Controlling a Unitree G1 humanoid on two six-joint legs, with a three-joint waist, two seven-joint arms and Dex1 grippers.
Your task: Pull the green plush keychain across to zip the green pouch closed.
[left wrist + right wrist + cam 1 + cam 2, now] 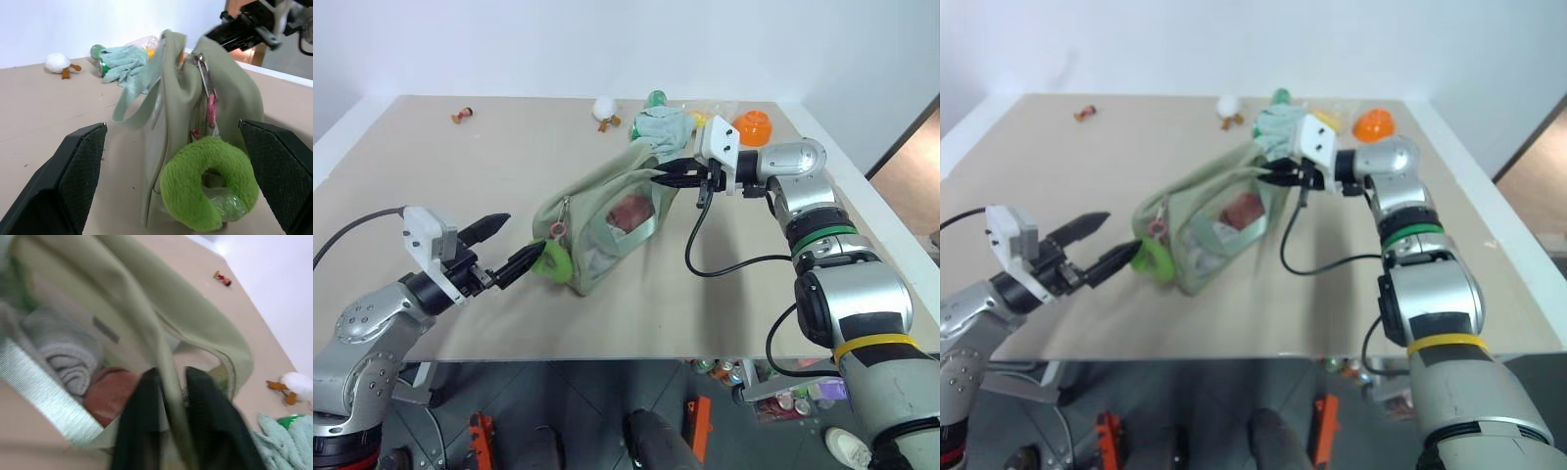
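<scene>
The green pouch (607, 211) stands on the table, part unzipped, with rolled cloths and a reddish item behind its clear window. The green plush keychain (553, 259) hangs on a pink ring (211, 110) at the pouch's near end. My left gripper (521, 240) is open right at that end, and its fingers (73, 166) stand apart on either side of the keychain (208, 188) without touching it. My right gripper (658, 176) is shut on the pouch's fabric edge at the far end, with its fingers (142, 426) pinching the rim.
A light blue-green cloth (664, 125) lies over a green bottle (656, 98) just behind the pouch. Near the table's back edge lie an orange object (754, 125), a white duck toy (605, 110) and a small red toy (462, 116). A black cable (705, 264) loops under my right wrist.
</scene>
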